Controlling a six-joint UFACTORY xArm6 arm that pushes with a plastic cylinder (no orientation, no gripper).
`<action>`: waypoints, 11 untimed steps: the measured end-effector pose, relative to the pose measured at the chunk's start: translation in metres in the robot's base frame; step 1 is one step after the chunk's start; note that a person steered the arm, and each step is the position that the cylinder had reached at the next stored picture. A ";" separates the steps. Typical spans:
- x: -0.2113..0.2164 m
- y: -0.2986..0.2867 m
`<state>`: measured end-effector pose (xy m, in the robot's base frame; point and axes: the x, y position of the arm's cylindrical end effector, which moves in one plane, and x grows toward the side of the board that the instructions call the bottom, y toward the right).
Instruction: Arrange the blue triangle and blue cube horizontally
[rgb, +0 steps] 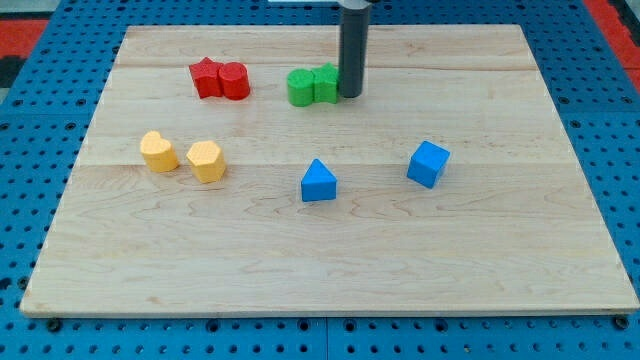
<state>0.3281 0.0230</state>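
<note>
The blue triangle (318, 182) lies near the middle of the wooden board (330, 270). The blue cube (428, 164) lies to the view's right of it, slightly higher in the view, with a gap between them. My tip (351, 95) is at the view's top, right beside the right edge of the green blocks, well above both blue blocks in the view.
Two green blocks (312, 86) sit together at top centre. Two red blocks (220, 80) sit together at top left. Two yellow blocks (182, 156) lie at the left. A blue pegboard (40, 120) surrounds the board.
</note>
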 end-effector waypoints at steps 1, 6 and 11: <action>0.011 0.018; 0.115 0.131; 0.136 0.162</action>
<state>0.4638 0.1851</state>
